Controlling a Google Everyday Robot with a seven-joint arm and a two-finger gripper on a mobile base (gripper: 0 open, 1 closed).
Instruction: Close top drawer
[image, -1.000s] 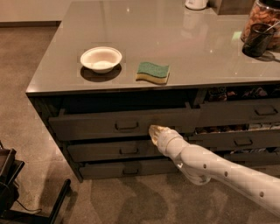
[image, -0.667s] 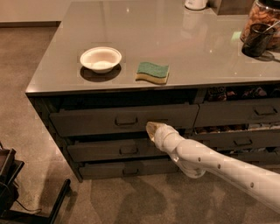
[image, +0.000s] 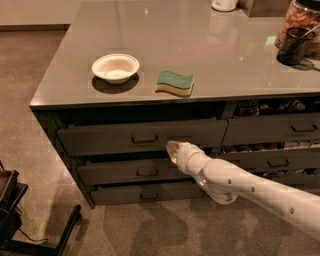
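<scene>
The top drawer (image: 100, 140) is a wide dark grey front with a small bar handle (image: 145, 139) at its centre, just under the left half of the counter. It stands a little out from the cabinet, with a dark gap above it. My gripper (image: 173, 148) is on the end of the white arm (image: 250, 187), which reaches in from the lower right. Its tip is against the lower edge of the drawer front, right of the handle.
A white bowl (image: 115, 67) and a green-and-yellow sponge (image: 174, 82) sit on the grey counter (image: 200, 40). A dark cup (image: 294, 46) stands at the right. Two more drawers (image: 120, 172) lie below. The right-hand drawers (image: 272, 129) stand ajar. A black stand (image: 15, 215) is on the floor at left.
My gripper has moved a little left against the drawer front. The drawer front has slid slightly inward.
</scene>
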